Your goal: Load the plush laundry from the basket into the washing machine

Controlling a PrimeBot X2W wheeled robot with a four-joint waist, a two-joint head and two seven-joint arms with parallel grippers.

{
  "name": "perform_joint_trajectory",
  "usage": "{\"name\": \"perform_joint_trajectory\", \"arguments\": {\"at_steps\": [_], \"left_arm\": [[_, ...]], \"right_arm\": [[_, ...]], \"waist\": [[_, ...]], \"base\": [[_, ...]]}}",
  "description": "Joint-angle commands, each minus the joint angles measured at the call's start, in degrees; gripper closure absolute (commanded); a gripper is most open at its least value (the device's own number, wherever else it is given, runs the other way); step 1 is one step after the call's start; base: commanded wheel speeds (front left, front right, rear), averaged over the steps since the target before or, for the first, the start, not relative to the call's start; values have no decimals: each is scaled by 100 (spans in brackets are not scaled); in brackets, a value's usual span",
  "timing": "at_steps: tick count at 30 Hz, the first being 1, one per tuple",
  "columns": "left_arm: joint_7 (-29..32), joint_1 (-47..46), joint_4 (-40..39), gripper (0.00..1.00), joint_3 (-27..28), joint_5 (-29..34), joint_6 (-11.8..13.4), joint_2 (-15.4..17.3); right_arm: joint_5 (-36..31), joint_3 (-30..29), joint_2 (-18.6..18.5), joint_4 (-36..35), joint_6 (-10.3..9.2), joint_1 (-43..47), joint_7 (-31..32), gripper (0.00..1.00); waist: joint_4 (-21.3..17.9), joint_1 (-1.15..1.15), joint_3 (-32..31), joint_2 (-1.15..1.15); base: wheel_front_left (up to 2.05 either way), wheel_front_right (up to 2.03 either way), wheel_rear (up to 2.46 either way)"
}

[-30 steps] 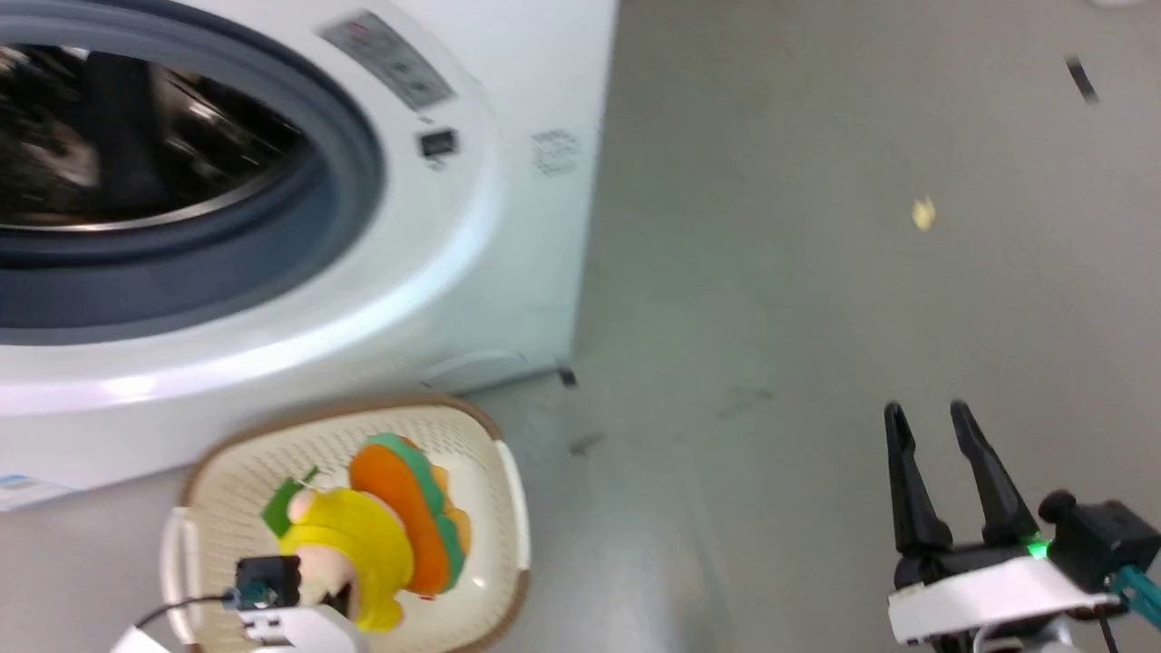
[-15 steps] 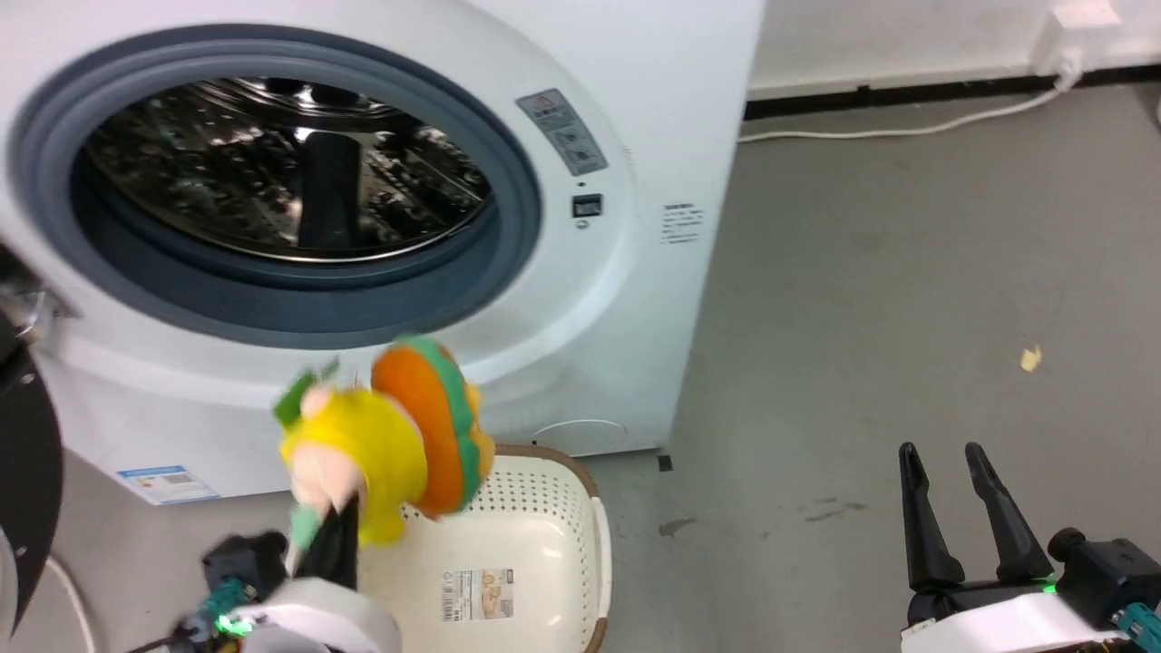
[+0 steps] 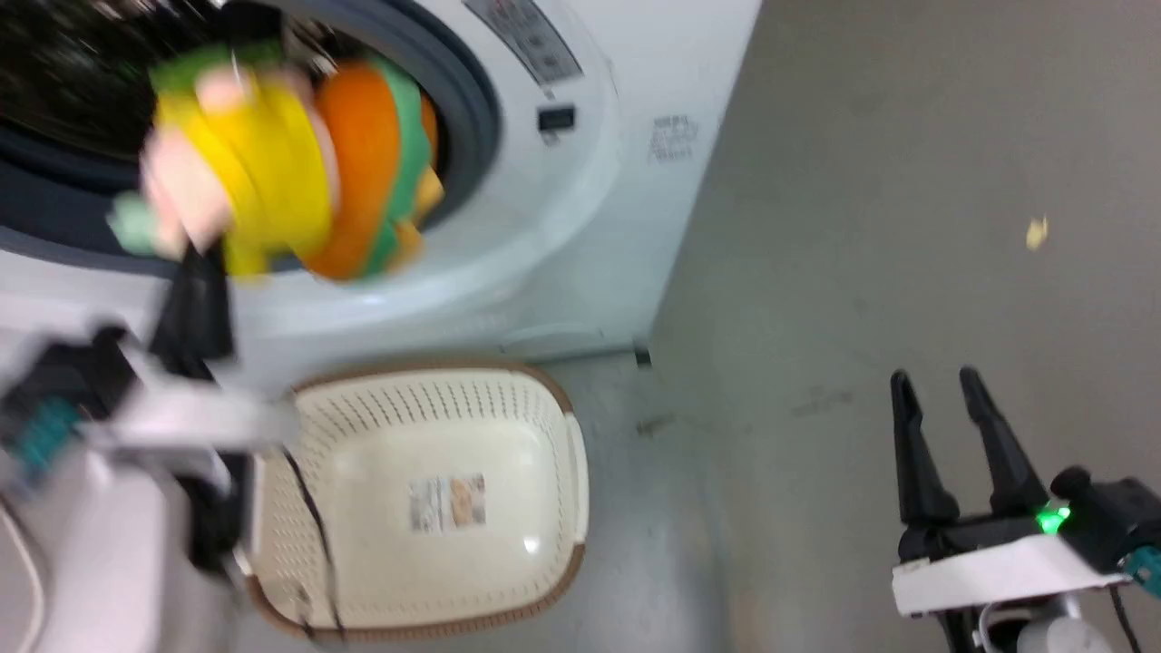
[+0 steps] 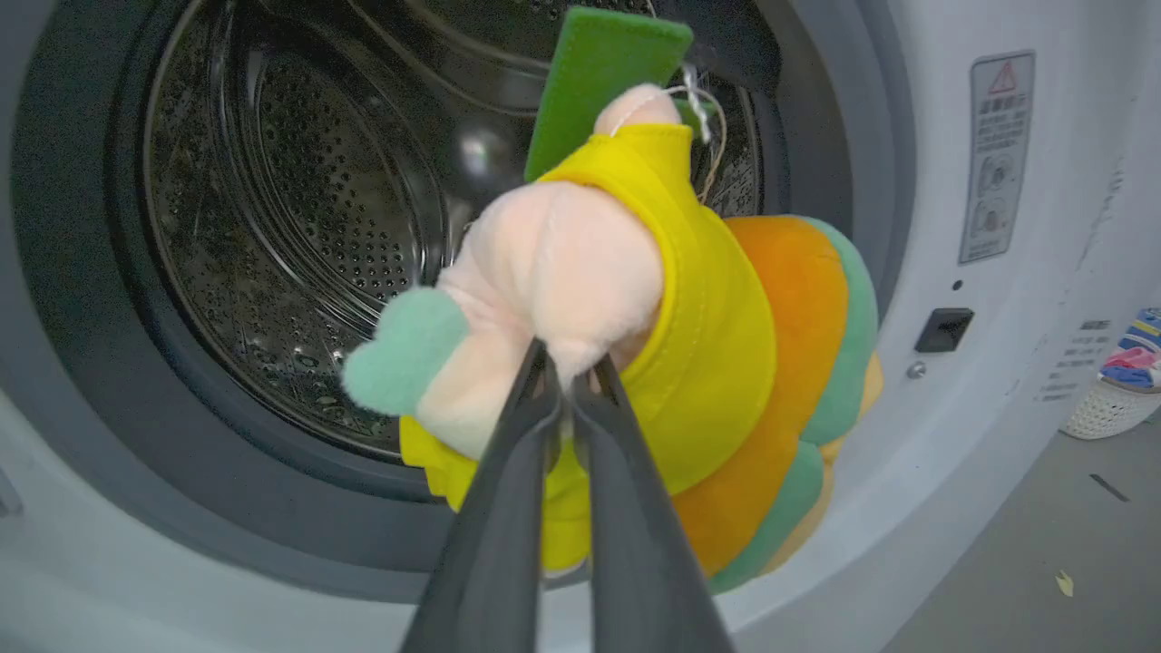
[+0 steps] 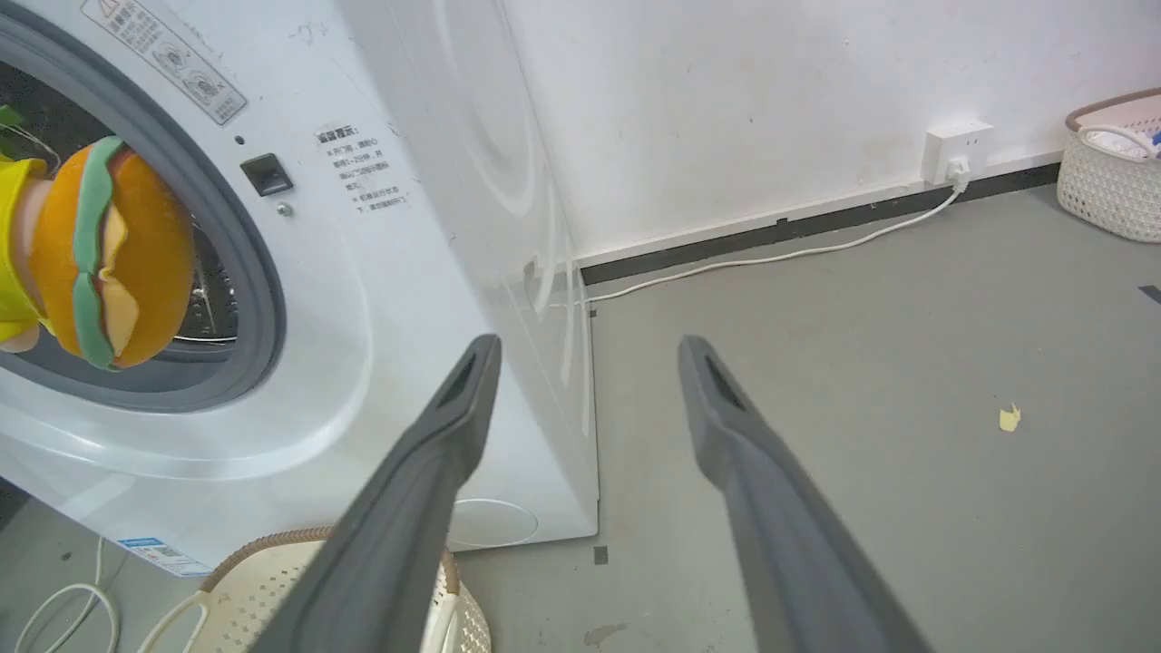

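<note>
My left gripper (image 4: 570, 374) is shut on the pale pink lower body of the plush laundry (image 4: 671, 336), holding it up right in front of the washing machine's (image 3: 580, 209) grey-rimmed port. The toy (image 3: 290, 172) with its yellow body and orange and green stripes hangs before the steel drum (image 4: 299, 236), its green tag pointing inward. The cream basket (image 3: 435, 453) with the brown rim sits on the floor below, holding nothing but its label sticker. My right gripper (image 3: 939, 385) stands open over the bare floor at the right, its fingers (image 5: 453, 426) spread apart.
A white cable (image 5: 771, 258) runs along the wall base to a socket (image 5: 957, 150). Another white basket (image 5: 1111, 172) with clothes stands far right by the wall. A yellow scrap (image 5: 1009, 417) lies on the grey floor. A white cord (image 5: 54, 608) loops by the washer's front.
My left gripper has lifted the plush out of the basket and up to the washer's port. The head camera has shifted. The right gripper stays open.
</note>
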Motion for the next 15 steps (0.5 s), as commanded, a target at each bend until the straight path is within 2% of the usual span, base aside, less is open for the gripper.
{"name": "perform_joint_trajectory", "arguments": {"at_steps": [1, 7, 15], "left_arm": [[100, -433, 16, 100, 61, 35, -39, 208], [792, -1868, 421, 100, -28, 118, -123, 759], [1614, -3795, 1504, 100, -66, 373, -171, 1650]], "right_arm": [[49, 10, -4, -60, -4, -135, -26, 0], [232, -3, -4, -59, -4, -390, -26, 0], [536, 144, -4, -77, -4, -720, -26, 0]], "waist": [[-282, -1, 647, 0], [-507, -1, 1324, 0], [-888, -1, 1969, 0]], "base": [[0, 0, 0], [0, 0, 0], [0, 0, 0]]}}
